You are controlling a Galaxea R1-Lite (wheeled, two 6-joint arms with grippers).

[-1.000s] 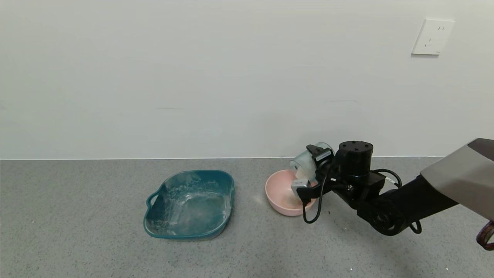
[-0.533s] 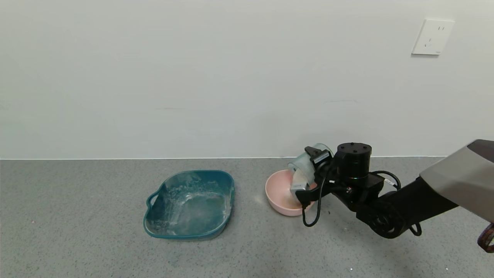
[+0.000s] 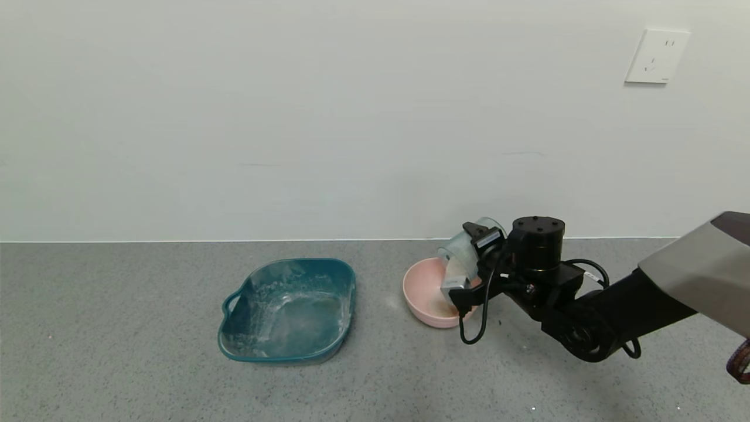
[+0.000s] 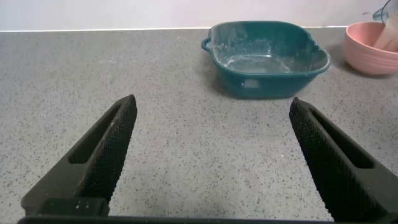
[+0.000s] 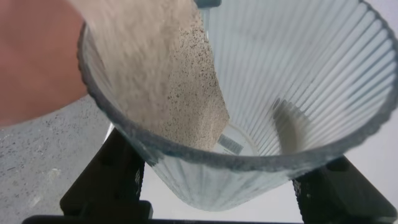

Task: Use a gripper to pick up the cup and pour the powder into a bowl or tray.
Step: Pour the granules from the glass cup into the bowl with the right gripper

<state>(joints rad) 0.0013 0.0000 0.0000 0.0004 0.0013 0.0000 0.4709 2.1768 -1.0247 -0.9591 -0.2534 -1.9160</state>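
My right gripper (image 3: 471, 261) is shut on the cup (image 3: 463, 253), a pale blue-green ribbed tumbler, and holds it tipped on its side with its mouth over the pink bowl (image 3: 423, 288). In the right wrist view the cup (image 5: 298, 81) fills the frame and off-white powder (image 5: 168, 74) slides along its lower wall toward the bowl (image 5: 31, 56). Some powder (image 3: 436, 303) lies in the bowl's bottom. My left gripper (image 4: 211, 149) is open and empty, low over the grey floor, facing the teal tray.
A teal squarish tray (image 3: 287, 310) with a handle and white residue sits left of the bowl; it also shows in the left wrist view (image 4: 267, 56), with the bowl (image 4: 373, 46) beside it. A white wall stands close behind the bowl.
The right gripper has shifted slightly left and tilted the cup a little further over the bowl. The last half second shows almost no movement.
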